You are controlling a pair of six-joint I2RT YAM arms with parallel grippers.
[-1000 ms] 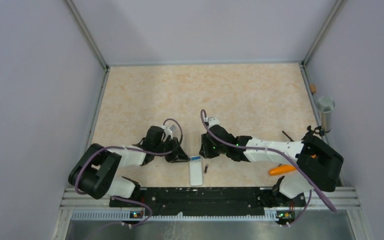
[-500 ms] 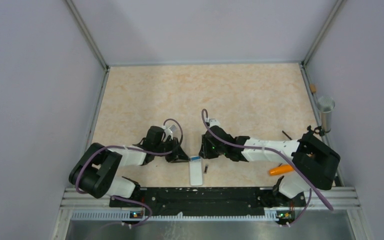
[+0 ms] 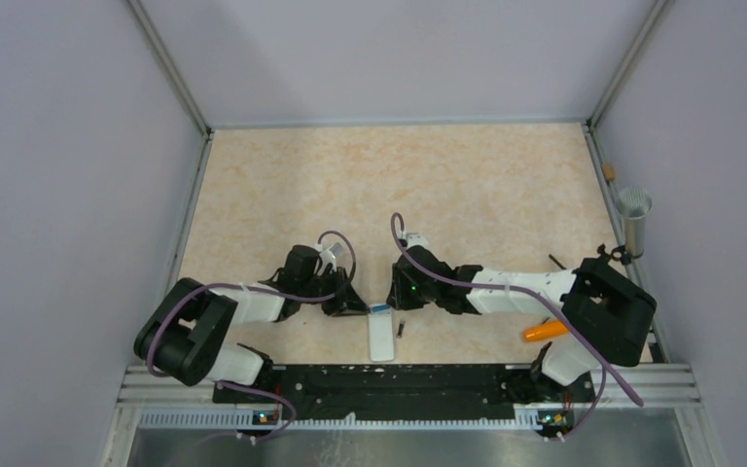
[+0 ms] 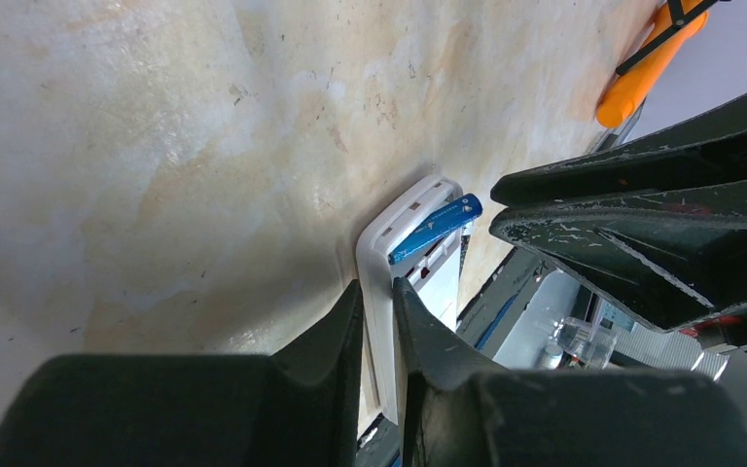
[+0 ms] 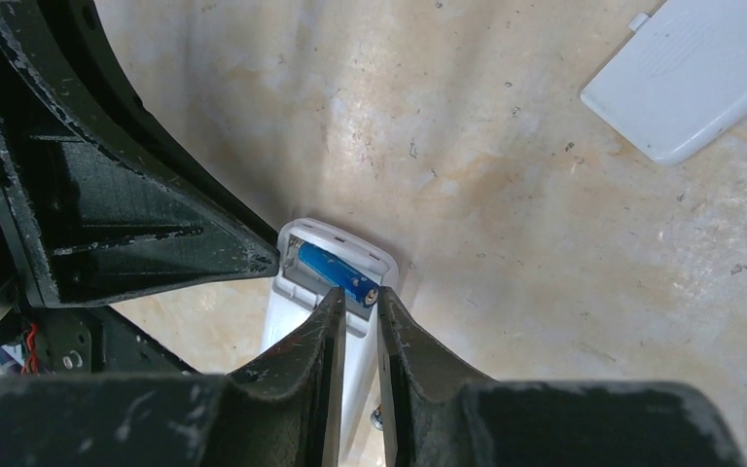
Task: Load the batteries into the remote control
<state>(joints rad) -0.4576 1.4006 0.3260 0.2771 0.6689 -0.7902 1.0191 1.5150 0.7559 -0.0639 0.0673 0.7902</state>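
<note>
The left pincer (image 4: 377,287) clamps the light, rigid remote control (image 4: 404,209) by its side wall. The slick blue battery (image 5: 336,270) sits at the right pincer (image 5: 358,294)'s near-closed tips, and I cannot tell whether it is gripped; it is probably best pinched mid-barrel.

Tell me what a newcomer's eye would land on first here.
The blue battery stands out, in the open compartment at the far end of the white remote control, near the front edge of the table. Both grippers crowd it: the left gripper pinches the remote's side wall, the right gripper has its tips at the battery's end. An orange object lies to the right, by the right arm's base.
</note>
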